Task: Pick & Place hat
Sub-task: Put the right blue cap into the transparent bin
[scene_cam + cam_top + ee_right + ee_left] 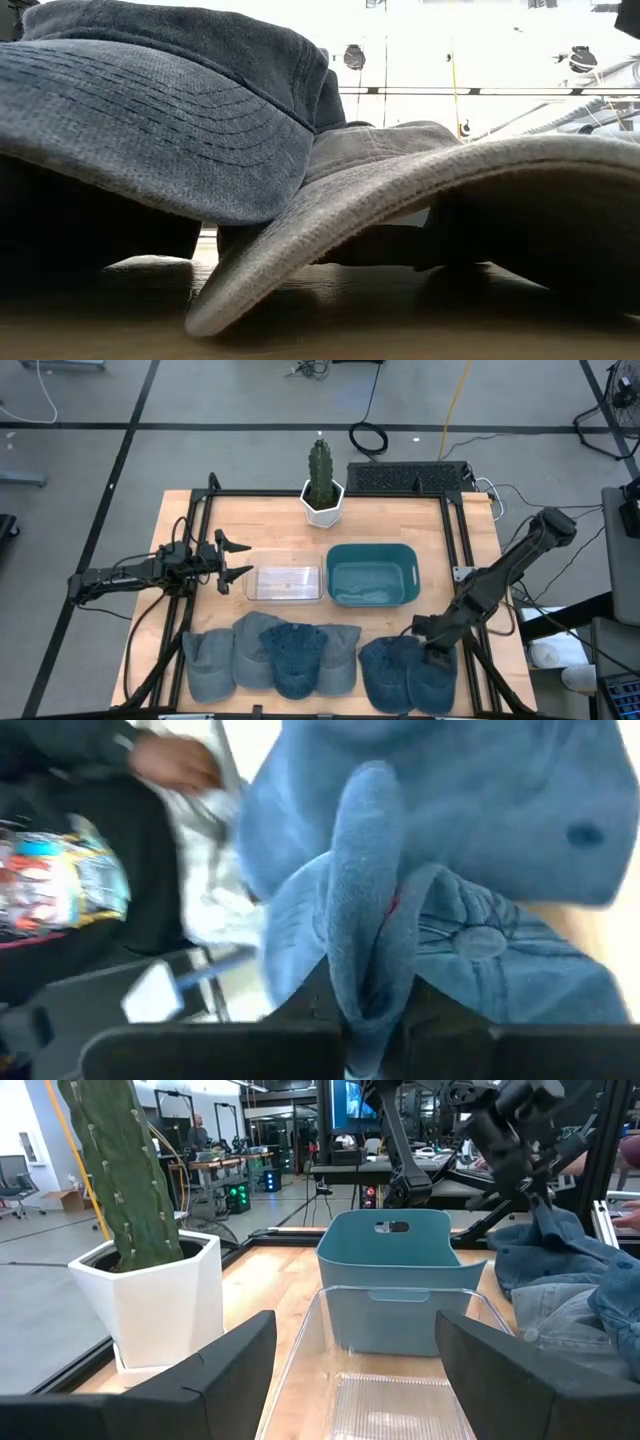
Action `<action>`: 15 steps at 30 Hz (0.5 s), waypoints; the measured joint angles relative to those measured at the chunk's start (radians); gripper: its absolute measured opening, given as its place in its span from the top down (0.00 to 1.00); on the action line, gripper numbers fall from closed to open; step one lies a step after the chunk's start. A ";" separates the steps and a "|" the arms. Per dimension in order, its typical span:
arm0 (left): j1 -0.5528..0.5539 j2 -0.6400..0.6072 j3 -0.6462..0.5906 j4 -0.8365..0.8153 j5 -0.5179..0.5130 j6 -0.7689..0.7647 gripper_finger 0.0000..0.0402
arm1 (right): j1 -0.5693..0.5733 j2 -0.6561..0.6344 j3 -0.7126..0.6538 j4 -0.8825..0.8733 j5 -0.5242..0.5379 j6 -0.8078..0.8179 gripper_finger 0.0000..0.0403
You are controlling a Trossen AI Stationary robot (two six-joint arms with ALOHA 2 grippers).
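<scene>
Several denim hats lie in a row along the table's near edge, from light ones (215, 660) at the left to two dark blue ones at the right (383, 668). My right gripper (437, 652) slants down onto the rightmost dark blue hat (432, 682) and is shut on it (365, 1010). My left gripper (236, 560) waits open and level at the table's left, just short of the clear tray (284, 582); nothing is between its fingers (350, 1380). The low view shows only two hat brims (150, 110) up close. My right gripper pinches a raised fold of the dark blue hat's cloth (362, 960) between its two fingers, at the hat's far side. The fingers slant down from the table's far right. The fold stands up in a peak (548, 1220) while the remainder of the hat lies on the table and its neighbour.
A teal bin (371, 573) stands mid-table beside the clear tray. A cactus in a white pot (322, 500) stands at the far edge. Black frame rails (455, 530) run along the table's sides. People and equipment show in the room beyond.
</scene>
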 joint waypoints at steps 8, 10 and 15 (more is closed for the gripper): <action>0.000 0.000 0.000 0.000 0.000 0.000 0.30 | 0.008 -0.163 0.000 -0.003 0.106 -0.063 0.98; 0.000 0.000 0.000 0.000 0.000 0.000 0.30 | 0.009 -0.190 0.000 -0.003 0.126 -0.083 0.99; 0.000 0.000 0.000 0.000 0.000 0.000 0.30 | 0.009 -0.234 0.000 0.010 0.161 -0.160 0.99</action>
